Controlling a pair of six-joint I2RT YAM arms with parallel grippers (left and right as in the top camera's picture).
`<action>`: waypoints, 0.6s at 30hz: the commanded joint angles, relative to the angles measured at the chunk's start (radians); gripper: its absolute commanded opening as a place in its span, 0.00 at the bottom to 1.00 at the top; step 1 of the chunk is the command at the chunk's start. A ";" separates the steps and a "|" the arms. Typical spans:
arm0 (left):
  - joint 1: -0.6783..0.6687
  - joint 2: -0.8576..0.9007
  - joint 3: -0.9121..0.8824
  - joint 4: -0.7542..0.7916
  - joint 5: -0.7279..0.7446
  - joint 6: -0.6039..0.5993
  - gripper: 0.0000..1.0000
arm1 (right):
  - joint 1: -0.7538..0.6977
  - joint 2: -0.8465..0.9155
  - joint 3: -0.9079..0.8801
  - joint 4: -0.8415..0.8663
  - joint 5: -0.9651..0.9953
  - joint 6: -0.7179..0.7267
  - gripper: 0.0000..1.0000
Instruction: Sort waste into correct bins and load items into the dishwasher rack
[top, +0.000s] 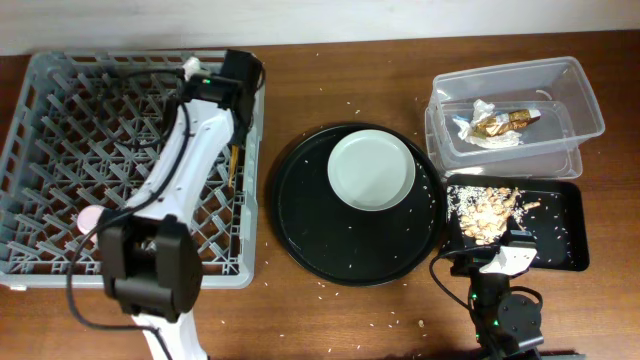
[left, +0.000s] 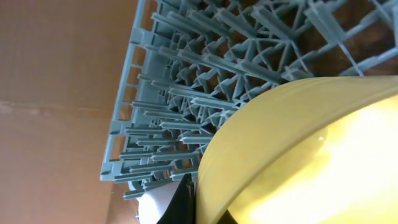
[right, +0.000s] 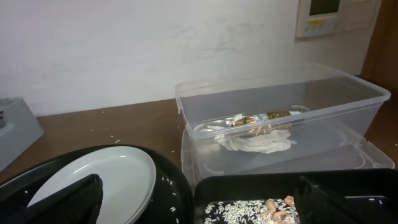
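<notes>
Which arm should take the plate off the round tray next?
Right. The right gripper is open and near the plate; the left gripper is over the rack, holding the yellow bowl.

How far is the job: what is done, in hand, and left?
Done: the wrappers and white paper lie in the clear tub, the food scraps on the flat black tray, and something pink sits in the rack. In hand: the left gripper holds the yellow bowl over the rack. Remaining: the plate, on the round tray. The right gripper is open and empty; no blue cup is in view.
</notes>
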 joint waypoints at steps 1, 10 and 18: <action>0.070 -0.027 -0.004 -0.007 0.009 0.008 0.00 | -0.005 -0.006 -0.009 -0.001 -0.001 0.000 0.98; 0.124 0.129 -0.098 0.031 -0.128 -0.030 0.00 | -0.005 -0.006 -0.009 -0.001 -0.001 0.000 0.99; -0.026 0.142 -0.098 -0.048 -0.157 -0.030 0.01 | -0.005 -0.006 -0.009 -0.001 -0.001 0.000 0.98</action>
